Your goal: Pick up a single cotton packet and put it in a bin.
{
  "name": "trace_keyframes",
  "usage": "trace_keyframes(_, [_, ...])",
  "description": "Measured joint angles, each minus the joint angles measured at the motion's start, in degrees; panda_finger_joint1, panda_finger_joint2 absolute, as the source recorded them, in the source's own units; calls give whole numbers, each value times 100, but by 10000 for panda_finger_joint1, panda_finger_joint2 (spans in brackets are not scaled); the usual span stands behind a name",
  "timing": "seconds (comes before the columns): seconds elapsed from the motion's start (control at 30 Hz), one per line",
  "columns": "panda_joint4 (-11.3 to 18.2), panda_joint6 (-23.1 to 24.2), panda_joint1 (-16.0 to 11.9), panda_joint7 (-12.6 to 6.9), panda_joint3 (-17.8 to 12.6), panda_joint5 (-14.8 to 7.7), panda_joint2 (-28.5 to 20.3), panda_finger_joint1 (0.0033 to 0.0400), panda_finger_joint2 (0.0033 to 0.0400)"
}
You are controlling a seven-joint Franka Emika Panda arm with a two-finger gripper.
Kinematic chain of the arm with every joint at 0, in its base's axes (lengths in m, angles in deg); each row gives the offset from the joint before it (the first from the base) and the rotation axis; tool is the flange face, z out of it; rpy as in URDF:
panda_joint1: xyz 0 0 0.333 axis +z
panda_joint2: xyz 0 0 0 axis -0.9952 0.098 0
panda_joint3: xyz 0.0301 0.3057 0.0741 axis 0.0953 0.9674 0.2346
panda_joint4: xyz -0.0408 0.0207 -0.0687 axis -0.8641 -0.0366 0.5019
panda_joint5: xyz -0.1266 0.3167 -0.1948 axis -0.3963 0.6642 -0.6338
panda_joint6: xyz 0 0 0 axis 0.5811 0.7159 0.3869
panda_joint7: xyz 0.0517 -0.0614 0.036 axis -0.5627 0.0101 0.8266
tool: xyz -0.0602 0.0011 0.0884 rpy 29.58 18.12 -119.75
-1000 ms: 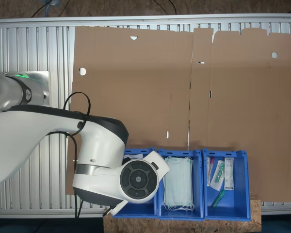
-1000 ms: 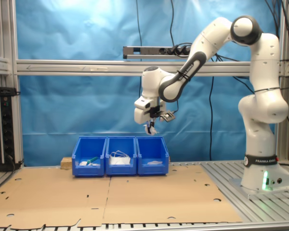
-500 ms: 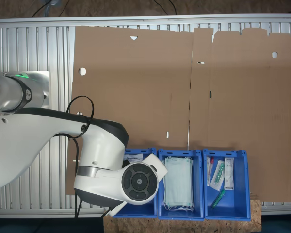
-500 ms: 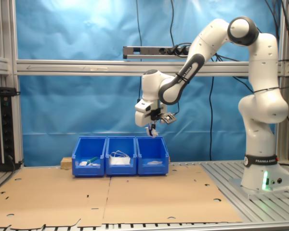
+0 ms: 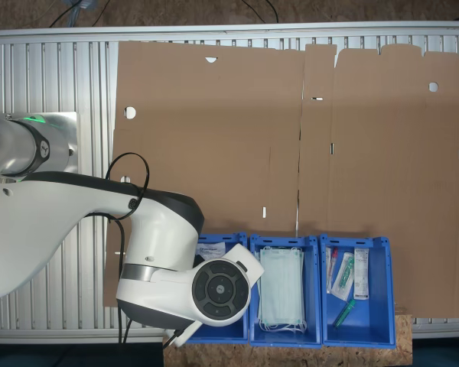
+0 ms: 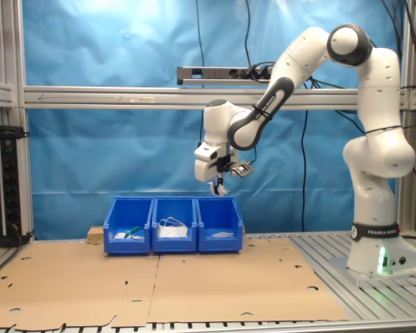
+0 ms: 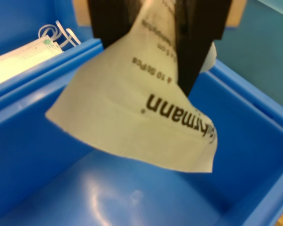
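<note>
My gripper [image 7: 155,42] is shut on a cotton packet [image 7: 132,117], a white, flat packet with dark print that hangs bent from the black fingers [image 7: 198,37]. Below it lies the blue bin [image 7: 47,155], with its floor bare directly beneath. In the second exterior view the gripper [image 6: 217,186] holds the packet well above the bin [image 6: 220,225] at the row's end nearest the arm's base, where some white packets [image 6: 222,234] lie. In the first exterior view the wrist covers most of this bin [image 5: 222,238].
The middle bin [image 5: 284,336] holds pale green face masks [image 5: 281,294], and the far bin [image 5: 356,336] holds syringes and strip packets. Flat cardboard sheets [image 5: 291,138] cover the table. The three bins stand on a board [image 5: 402,348] at the table's edge.
The wrist has barely moved over the end bin. The packet stays in the gripper.
</note>
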State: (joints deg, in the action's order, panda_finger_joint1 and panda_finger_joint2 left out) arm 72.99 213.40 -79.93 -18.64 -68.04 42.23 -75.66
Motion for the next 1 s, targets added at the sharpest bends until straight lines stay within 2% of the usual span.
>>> trace_keyframes(0.8, [-63, 0, 0, -241, -2, 0, 0, 57, 57])
trace_keyframes(0.83, [-63, 0, 0, -245, -2, 0, 0, 98, 98])
trace_keyframes(0.9, [-63, 0, 0, -254, -2, 0, 0, 98, 98])
trace_keyframes(0.93, [-64, 0, 0, -262, -2, 0, 0, 184, 184])
trace_keyframes(1.0, [-64, 0, 0, -282, -2, 0, 0, 184, 184])
